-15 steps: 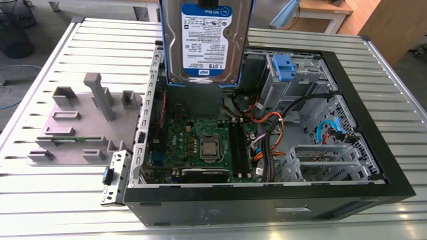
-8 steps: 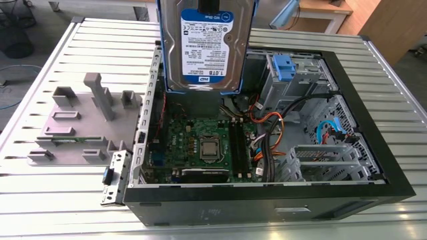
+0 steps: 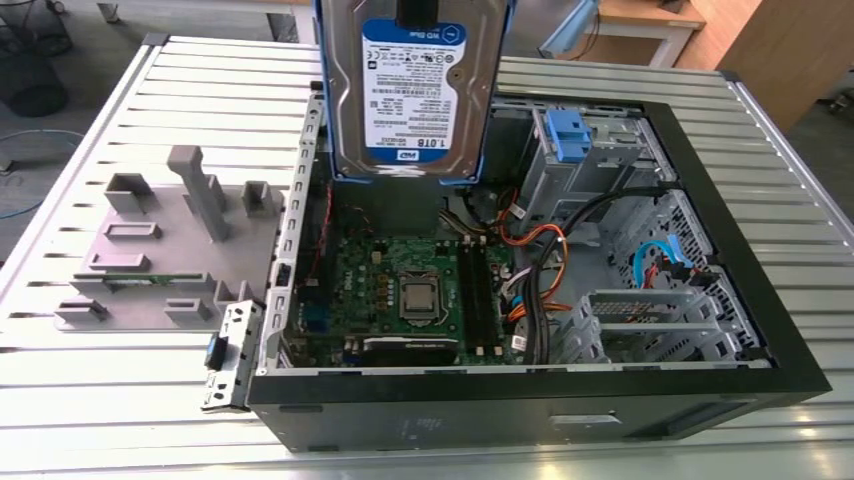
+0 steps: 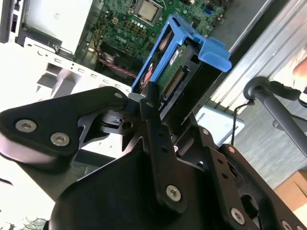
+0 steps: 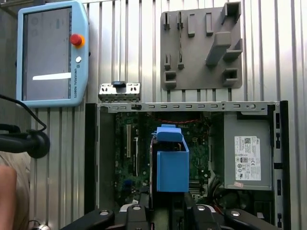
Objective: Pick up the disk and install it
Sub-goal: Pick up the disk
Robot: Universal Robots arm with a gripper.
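Note:
The disk [image 3: 416, 90] is a silver hard drive with a white-and-blue label in a blue plastic carrier. It hangs upright above the open computer case [image 3: 534, 395], over the motherboard [image 3: 400, 280]. My gripper [image 4: 168, 103] is shut on it, with one black finger [image 4: 152, 103] pressed against the disk's labelled face. In the first wrist view the disk [image 5: 171, 167] shows end-on as a blue block over the case's middle, just ahead of my gripper [image 5: 165, 208]. The second wrist view shows the disk [image 4: 177, 62] with its connector edge toward the camera.
A drive bay with a blue latch [image 3: 567, 130] sits at the case's far right corner in the exterior view. Inside the case is a grey metal box [image 5: 247, 153] with a white sticker. A grey fixture plate [image 3: 147, 250], a small bracket [image 3: 227, 345] and a teach pendant [image 5: 50, 55] lie outside. A hand [image 5: 7, 191] is nearby.

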